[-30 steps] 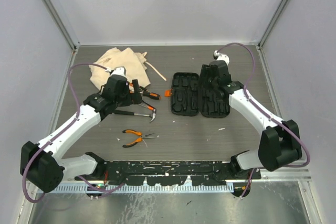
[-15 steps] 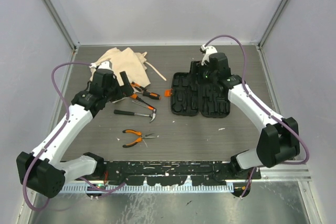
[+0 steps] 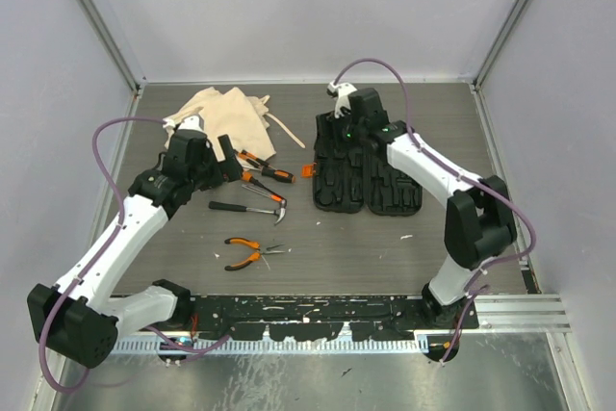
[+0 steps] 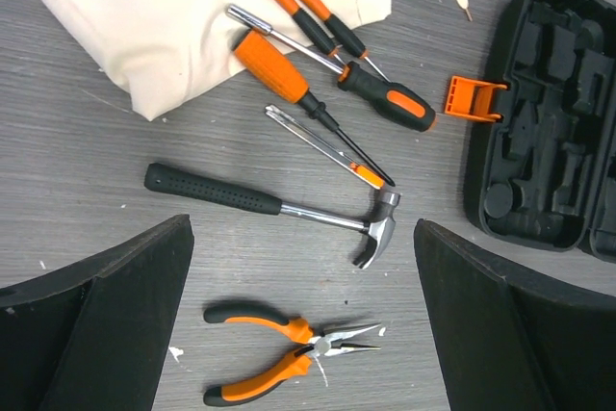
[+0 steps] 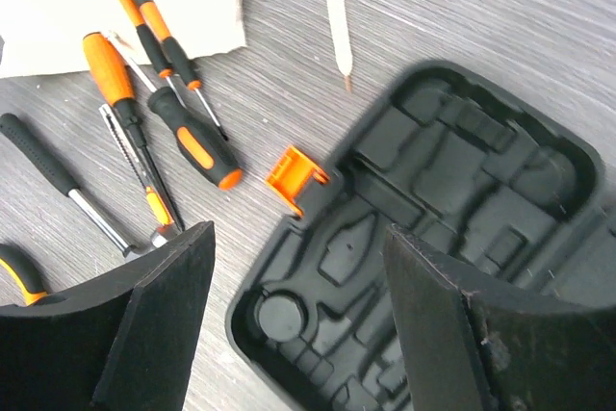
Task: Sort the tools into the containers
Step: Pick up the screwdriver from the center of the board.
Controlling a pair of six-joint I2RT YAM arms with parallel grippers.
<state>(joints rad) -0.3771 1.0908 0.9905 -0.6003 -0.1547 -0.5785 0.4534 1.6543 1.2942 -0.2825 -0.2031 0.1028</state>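
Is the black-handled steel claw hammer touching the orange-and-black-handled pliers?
Apart. The left wrist view shows a strip of bare grey table between the black-handled steel claw hammer and the orange-and-black-handled pliers lying nearer the camera.

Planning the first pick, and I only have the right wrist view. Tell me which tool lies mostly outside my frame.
Observer: A pair of pliers lies by itself on the near side of the hammer; you catch only one handle tip.
Operator: Report the left hand.
Observer: The left hand is open and holds nothing; it hovers above the hammer and the pliers.
Operator: Describe the whole case.
Observer: The case lies opened flat, two halves side by side. No tool shows in either half, though the right arm covers part of it.
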